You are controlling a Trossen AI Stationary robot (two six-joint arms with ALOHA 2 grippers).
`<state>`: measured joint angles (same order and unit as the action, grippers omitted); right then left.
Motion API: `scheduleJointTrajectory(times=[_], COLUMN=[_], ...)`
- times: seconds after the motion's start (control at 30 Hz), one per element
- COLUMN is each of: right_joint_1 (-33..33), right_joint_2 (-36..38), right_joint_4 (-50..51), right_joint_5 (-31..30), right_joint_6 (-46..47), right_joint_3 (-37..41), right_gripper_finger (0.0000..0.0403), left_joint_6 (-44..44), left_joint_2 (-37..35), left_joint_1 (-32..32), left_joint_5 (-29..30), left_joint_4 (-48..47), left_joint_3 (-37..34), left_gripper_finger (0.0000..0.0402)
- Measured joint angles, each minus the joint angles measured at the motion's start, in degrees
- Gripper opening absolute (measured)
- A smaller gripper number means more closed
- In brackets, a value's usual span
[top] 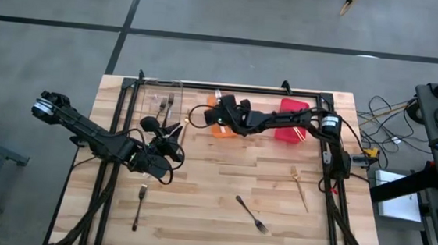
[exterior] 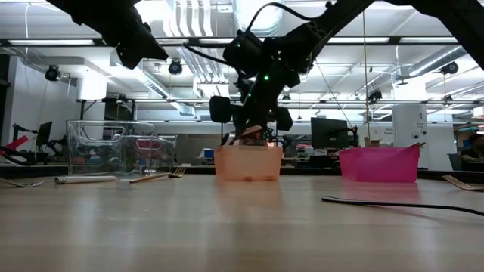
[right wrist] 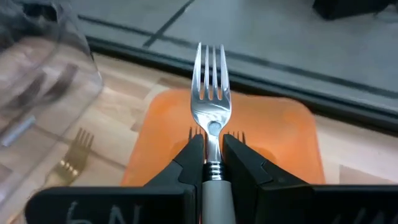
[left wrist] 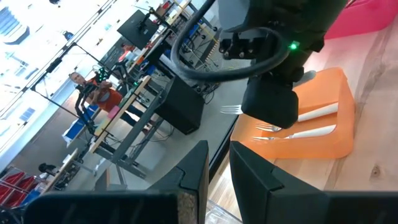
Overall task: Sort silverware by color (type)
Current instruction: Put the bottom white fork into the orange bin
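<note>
While I steer from afar, my right gripper (right wrist: 210, 144) hangs directly above the orange bin (right wrist: 273, 134), clenched on a silver fork with a white handle (right wrist: 210, 93), tines pointing forward so that, as I judge it, the piece can drop flat among its own kind. Two white-handled forks (left wrist: 298, 121) already lie in that bin beneath the gripper. Beyond it to one side sits the clear bin (top: 160, 102), holding what look like a couple of dark forks, though through the plastic I cannot be sure. A gold fork (right wrist: 73, 152) lies on the tabletop (top: 213, 192) just beside the orange bin. To the gripper's other side stands the red bin (top: 291, 120), contents unclear. My left gripper (left wrist: 214, 168) waits over the tabletop, clenched on nothing. A dark fork (top: 252, 213) and another gold fork (top: 300, 187) lie well apart from either gripper.
</note>
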<state>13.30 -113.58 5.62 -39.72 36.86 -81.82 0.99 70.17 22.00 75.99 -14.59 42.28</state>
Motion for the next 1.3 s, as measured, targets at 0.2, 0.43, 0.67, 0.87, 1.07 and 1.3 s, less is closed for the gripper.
scheduleJointTrajectory(times=[0.2,0.43,0.67,0.87,1.07,1.3], right_joint_1=[-1.0,-1.5,-1.6,-1.6,-1.4,-1.4], right_joint_2=[0.0,0.0,0.0,0.0,0.0,0.0], right_joint_4=[-3.9,-8.8,-13.2,-13.1,-10.6,-10.4], right_joint_5=[-2.8,-5.4,-5.5,-5.5,-5.5,-5.5], right_joint_6=[-0.7,-0.4,-0.2,-0.8,-1.9,-1.9], right_joint_3=[1.5,4.4,7.0,7.1,7.1,7.1], right_gripper_finger=[0.0039,0.0038,0.0038,0.0038,0.0038,0.0039], left_joint_6=[0.0,0.0,0.0,0.0,0.0,0.0], left_joint_2=[0.0,0.0,0.0,0.0,0.0,0.0], left_joint_1=[0.0,0.0,0.0,0.0,0.0,0.0], left_joint_5=[0.0,0.0,0.0,0.0,0.0,0.0], left_joint_4=[0.0,0.0,0.0,0.0,0.0,0.0], left_joint_3=[0.0,0.0,0.0,0.0,0.0,0.0], left_gripper_finger=[0.0048,0.0048,0.0048,0.0048,0.0048,0.0048])
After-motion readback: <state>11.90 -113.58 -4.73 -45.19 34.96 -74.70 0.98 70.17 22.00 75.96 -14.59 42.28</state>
